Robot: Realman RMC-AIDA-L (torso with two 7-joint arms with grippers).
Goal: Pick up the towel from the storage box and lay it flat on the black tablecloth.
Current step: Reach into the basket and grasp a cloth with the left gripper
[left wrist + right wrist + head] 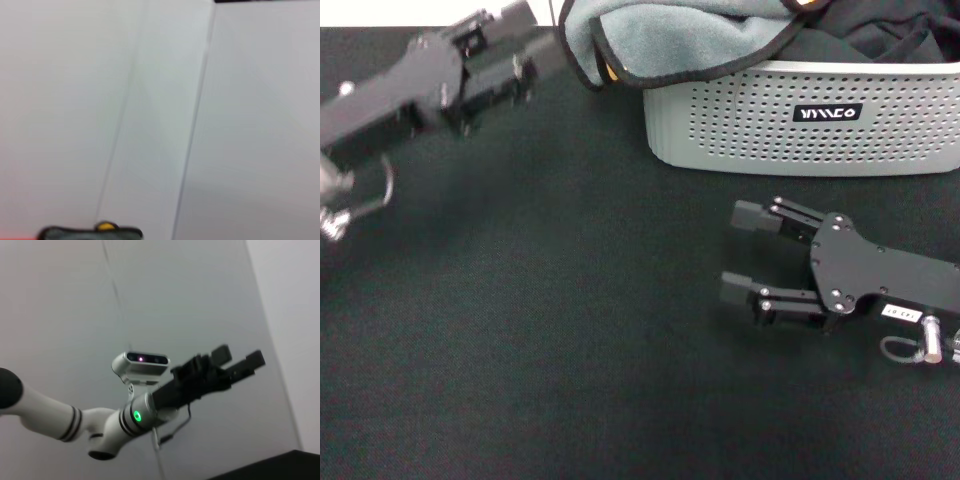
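Black tablecloth is spread below; right claw lies parted at lower right. Left claw, seemingly parted, should be closed on the towel draped over the box, upper right.

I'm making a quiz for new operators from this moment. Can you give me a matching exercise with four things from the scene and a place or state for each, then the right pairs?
Things:
1. towel
2. storage box
3. left gripper
4. right gripper

Places or states:
A. held well above the black tablecloth, fingers open, in front of the box
B. raised beside the towel's hanging edge
C. light grey, perforated, black label on its front wall
D. grey face up, draped over the box rim

Pairs: 1-D, 2-C, 3-B, 4-A
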